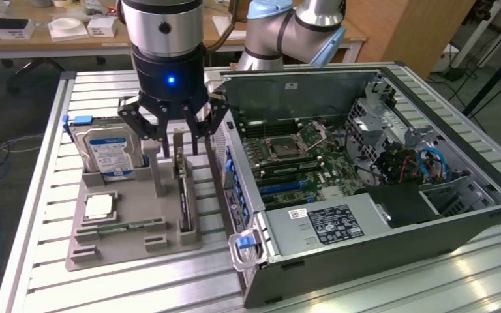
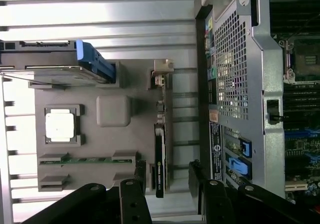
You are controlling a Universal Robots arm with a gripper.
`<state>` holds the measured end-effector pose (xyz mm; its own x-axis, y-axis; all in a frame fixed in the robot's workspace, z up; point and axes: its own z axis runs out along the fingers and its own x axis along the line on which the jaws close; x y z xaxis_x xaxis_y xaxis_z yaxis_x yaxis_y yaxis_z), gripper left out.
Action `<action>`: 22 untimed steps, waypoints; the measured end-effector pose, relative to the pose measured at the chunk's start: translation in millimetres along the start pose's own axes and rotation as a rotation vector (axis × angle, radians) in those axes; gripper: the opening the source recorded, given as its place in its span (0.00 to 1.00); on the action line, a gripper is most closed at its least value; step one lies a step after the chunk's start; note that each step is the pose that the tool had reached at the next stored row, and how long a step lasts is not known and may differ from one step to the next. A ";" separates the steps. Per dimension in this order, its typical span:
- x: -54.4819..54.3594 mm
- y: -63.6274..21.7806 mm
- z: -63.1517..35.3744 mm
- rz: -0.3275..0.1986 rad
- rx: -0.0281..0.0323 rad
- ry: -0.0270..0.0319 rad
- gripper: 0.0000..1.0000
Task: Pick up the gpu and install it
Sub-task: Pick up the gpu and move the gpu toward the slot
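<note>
On the bench (image 1: 42, 215), a grey tray (image 1: 111, 251) holds a blue-labelled hard drive (image 1: 107, 153) at the exterior view's left. Beside it the fingers (image 1: 146, 124) hang spread wide, gripping nothing, just over the gpu (image 1: 183, 195) — upright on edge in its tray slot. Rightward lies the open computer case (image 1: 390, 222).

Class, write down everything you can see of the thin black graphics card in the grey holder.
The thin black rectangular circuit card stands on its long edge in a slot of the grey plastic tray, with a silver metal bracket at one end. The open black pincer hovers above it, a finger on either side, apparently clear of it.
</note>
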<state>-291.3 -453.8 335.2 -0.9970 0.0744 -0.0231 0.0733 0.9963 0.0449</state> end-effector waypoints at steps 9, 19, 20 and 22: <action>0.1 -1.0 5.7 0.000 0.0000 0.0000 0.47; 0.1 -2.8 12.4 0.000 -0.0001 -0.0001 0.47; 0.1 -2.9 13.0 0.000 -0.0001 0.0000 0.47; 0.1 -3.3 14.3 0.000 0.0000 0.0000 0.47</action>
<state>-291.2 -456.5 320.8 -0.9970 0.0744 -0.0231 0.0733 0.9963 0.0450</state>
